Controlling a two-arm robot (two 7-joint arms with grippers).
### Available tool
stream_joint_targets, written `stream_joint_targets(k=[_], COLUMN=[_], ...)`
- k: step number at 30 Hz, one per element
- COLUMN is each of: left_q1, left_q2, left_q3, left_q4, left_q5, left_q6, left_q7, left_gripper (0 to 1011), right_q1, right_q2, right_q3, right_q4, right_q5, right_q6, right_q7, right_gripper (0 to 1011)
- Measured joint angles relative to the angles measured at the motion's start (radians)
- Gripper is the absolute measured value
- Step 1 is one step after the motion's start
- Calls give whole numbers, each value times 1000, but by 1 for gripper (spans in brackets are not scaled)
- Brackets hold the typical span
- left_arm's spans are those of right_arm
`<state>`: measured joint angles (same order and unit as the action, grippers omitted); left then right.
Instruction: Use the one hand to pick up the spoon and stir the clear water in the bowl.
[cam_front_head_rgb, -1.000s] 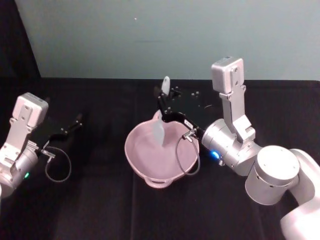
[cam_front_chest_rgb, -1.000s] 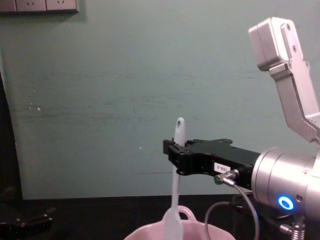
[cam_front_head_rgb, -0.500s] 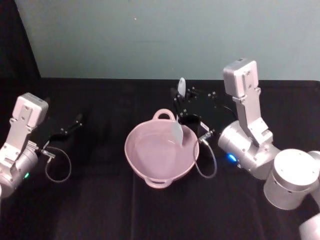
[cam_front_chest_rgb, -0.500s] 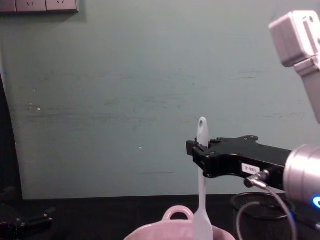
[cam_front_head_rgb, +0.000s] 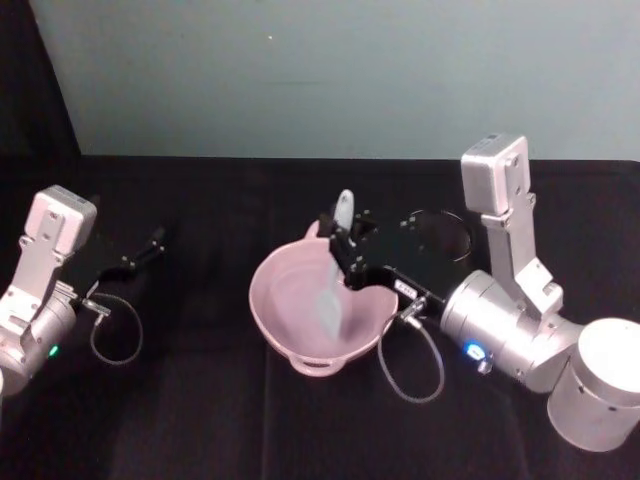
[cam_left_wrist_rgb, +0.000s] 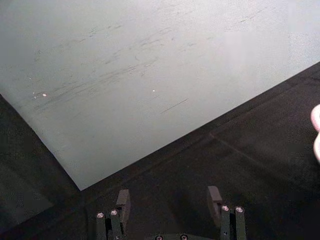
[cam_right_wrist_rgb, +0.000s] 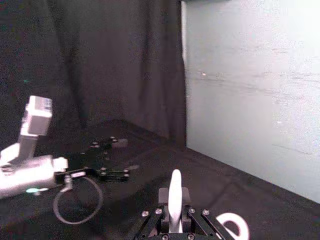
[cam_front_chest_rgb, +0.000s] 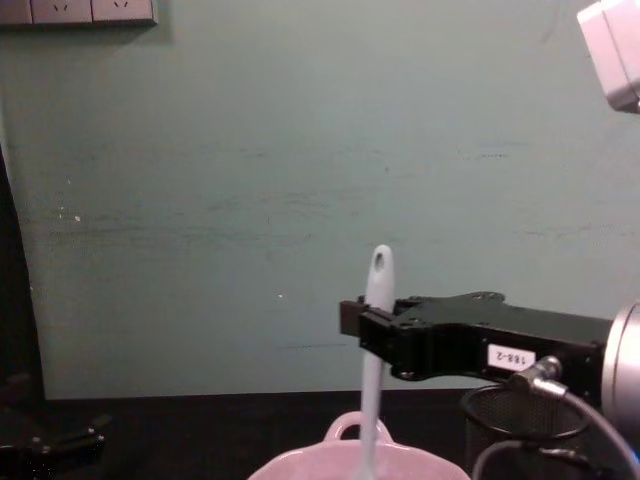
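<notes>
**Presently: right gripper (cam_front_head_rgb: 344, 243) holds spoon (cam_front_head_rgb: 331, 298) upright in bowl (cam_front_head_rgb: 263, 302)**

Item 1, right gripper. It is black and flat, with a small white label on its side, and sits on a silver wrist with a blue light. It reaches in from the right over the far right part of the bowl. Its fingers are clamped on the upper handle of the spoon.

Item 2, spoon. It is long, slim and white and stands nearly upright. The rounded end with the oval hole sticks up above the fingers. The wider scoop end hangs down inside the bowl, right of its middle. Whether the scoop touches water cannot be told.

Item 3, bowl. It is pale pink with a wavy rim and stands at the middle of the black table (cam_front_head_rgb: 200, 410). One small loop handle is on the far side and another on the near side.

Item 4, mesh cup (cam_front_head_rgb: 441, 226). It is black wire and stands on the table to the far right of the bowl, behind the right gripper.

Item 5, left gripper (cam_left_wrist_rgb: 169, 201). It is parked low over the table, well apart from the bowl on the left, with its fingers apart and nothing between them.

Item 6, wall (cam_front_chest_rgb: 250, 180). It is pale green and rises behind the far edge of the table.
</notes>
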<state>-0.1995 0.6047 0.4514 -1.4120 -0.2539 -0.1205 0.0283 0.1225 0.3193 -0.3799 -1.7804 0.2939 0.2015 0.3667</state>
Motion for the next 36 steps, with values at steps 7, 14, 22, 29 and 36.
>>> stream_joint_targets(k=[7,14,22,29,36], left_q1=[0,0,0,0,0], left_q2=[0,0,0,0,0], left_q3=[0,0,0,0,0], left_q4=[0,0,0,0,0], left_q5=[0,0,0,0,0], left_q6=[0,0,0,0,0], left_q7=[0,0,0,0,0], left_gripper=[1011,1011,1011,1011,1011], right_q1=[15,77,120,126,112], right_q2=[-21,-64,-113,-125,-104], right_q3=[-36,-73,-70,-45,-19], right_q4=[40,140,229,254,234], right_q5=[33,33,-20,-75,-115], right_q6=[-24,-60,-141,-173,-159], right_q7=[12,-7,-74,-116,-130], right_gripper=[127,127,127,127,127])
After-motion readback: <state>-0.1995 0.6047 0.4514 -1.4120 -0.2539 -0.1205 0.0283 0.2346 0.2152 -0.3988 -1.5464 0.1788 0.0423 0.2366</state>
